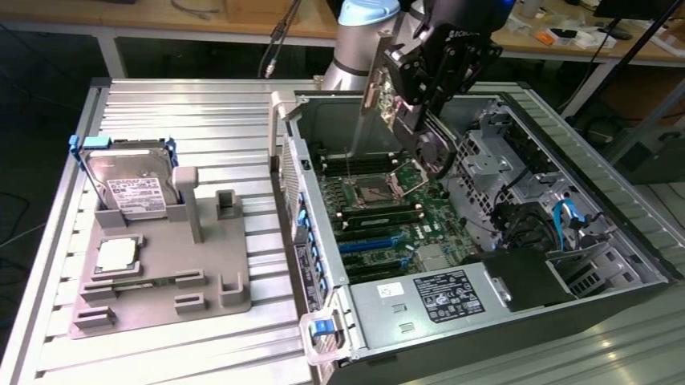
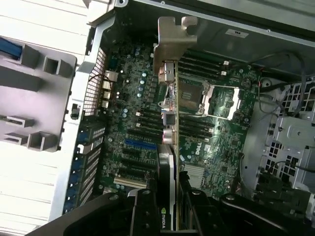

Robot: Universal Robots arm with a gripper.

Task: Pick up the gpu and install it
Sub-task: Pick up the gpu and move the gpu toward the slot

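In the exterior view, the thin, flat, dark gpu with a silver metal bracket (image 1: 386, 103) is being held by the black gripper (image 1: 415, 96) above the open grey metal computer case (image 1: 317, 200). In the wrist view, it is being pinched edge-on between the fingers (image 2: 143, 212), over the green motherboard (image 2: 133, 113).

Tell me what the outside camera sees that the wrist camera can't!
Exterior view's own: the small silver chip on the table and the robot arm. Wrist view's own: the flat face of the silver bracket and the green logo on the card. Shared: the tool shut on the gpu, above the motherboard inside the open computer case.
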